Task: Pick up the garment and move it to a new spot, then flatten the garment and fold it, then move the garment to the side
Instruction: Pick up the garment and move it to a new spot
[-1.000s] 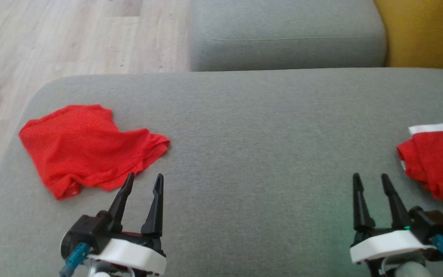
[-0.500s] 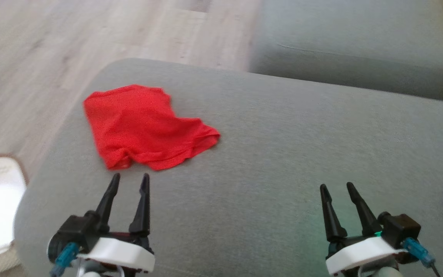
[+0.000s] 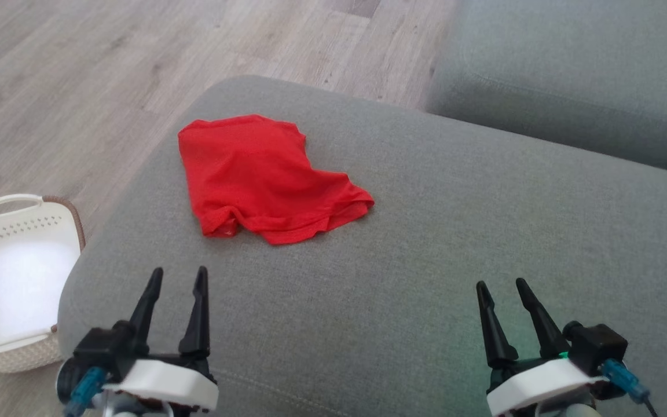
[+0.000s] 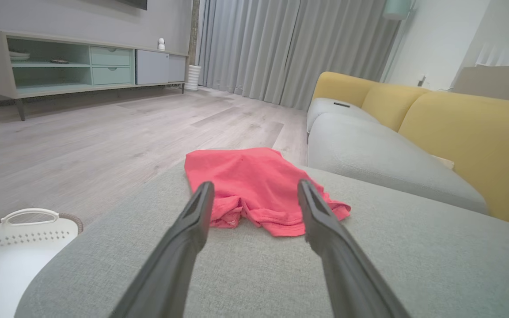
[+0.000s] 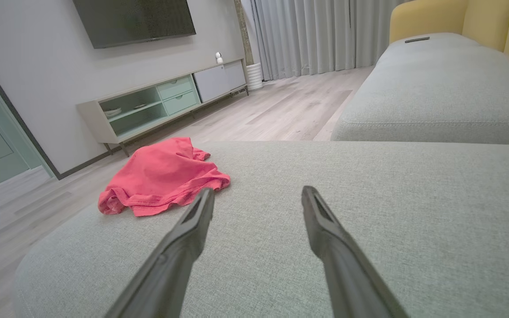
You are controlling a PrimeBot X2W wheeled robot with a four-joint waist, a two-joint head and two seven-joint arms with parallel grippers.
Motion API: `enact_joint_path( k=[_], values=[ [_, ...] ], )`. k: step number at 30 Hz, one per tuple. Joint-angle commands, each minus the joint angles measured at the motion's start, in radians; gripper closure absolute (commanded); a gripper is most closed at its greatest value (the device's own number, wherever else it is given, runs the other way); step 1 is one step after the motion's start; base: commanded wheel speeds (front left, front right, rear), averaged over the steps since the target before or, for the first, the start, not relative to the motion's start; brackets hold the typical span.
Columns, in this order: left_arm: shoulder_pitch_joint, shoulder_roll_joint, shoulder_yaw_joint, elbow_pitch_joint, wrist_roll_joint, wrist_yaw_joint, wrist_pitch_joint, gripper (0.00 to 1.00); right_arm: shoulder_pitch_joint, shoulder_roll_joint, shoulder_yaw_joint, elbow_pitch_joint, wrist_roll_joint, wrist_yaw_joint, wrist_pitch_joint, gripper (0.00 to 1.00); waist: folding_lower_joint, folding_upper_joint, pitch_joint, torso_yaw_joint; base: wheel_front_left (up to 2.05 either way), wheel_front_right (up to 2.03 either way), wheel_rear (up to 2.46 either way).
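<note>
**Crumpled red fabric garment [image 3: 264,176] lies loose on the broad grey woven-fabric seat cushion [image 3: 426,243]; both claws gape empty**

The garment lies in a rumpled heap on the cushion's top, towards its far-left rounded corner. Its hem is bunched and partly turned under on the side facing the cushion's near edge. Nothing is touching it.

The left gripper [image 3: 178,270] hangs over the cushion's near-left part. Its two long dark fingers [image 4: 197,212] are spread wide, with nothing between them. In the left wrist view the garment lies beyond the fingertips, partly hidden behind them.

The right gripper [image 3: 500,282] hangs over the cushion's near-right part, well apart from the garment. Its fingers are likewise spread as wide as they go and hold nothing. In the right wrist view plain cushion cloth shows between the fingers.

A white perforated plastic basket with a brown-trimmed rim [image 3: 26,221] stands on the pale wood-plank floor [image 3: 79,75], just off the cushion's near-left corner. It looks empty, though glare washes out its inside.

A second grey upholstered seat cushion [image 3: 571,75] lies beyond the cushion's far-right edge, with a narrow gap between the two. Mustard-yellow padded backrests [image 4: 471,141] rise behind that second seat.

Across the floor from the cushion's left side stands a low cabinet with pale green open shelves and drawers [image 4: 60,66]. Grey pleated curtains [image 4: 281,44] hang beyond it.
</note>
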Motion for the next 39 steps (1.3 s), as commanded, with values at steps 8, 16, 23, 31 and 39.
enact_joint_path(
  k=[8, 16, 23, 31, 39],
  values=[
    [-0.157, 0.050, 0.086, 0.086, 0.067, -0.053, -0.005, 0.00, -0.100, -0.005, -0.015, -0.032, -0.046, 0.003, -0.010, 0.00, 0.0000, 0.0000, 0.113, -0.055, 0.00, 0.00, 0.00],
    [-0.349, 0.194, 0.034, 0.326, 0.082, -0.083, -0.005, 0.00, -0.148, -0.005, -0.053, -0.068, -0.104, 0.003, 0.013, 0.00, 0.0000, 0.0000, 0.231, -0.120, 0.00, 0.00, 0.00],
    [-0.528, 0.324, -0.123, 0.523, 0.010, -0.085, -0.005, 0.00, -0.173, -0.005, -0.075, -0.110, -0.130, 0.003, 0.026, 0.00, 0.0000, 0.0000, 0.307, -0.167, 0.00, 0.00, 0.00],
    [-0.677, 0.408, -0.309, 0.743, -0.145, -0.085, 0.029, 0.00, -0.185, -0.005, -0.084, -0.139, -0.146, 0.003, 0.035, 0.00, 0.0000, 0.0000, 0.357, -0.194, 0.00, 0.00, 0.00],
    [-0.738, 0.421, -0.445, 0.827, -0.284, -0.085, 0.030, 1.00, -0.198, -0.005, -0.103, -0.148, -0.152, 0.003, 0.038, 0.00, 0.0000, 0.0000, 0.367, -0.207, 0.00, 0.00, 0.00]
  ],
)
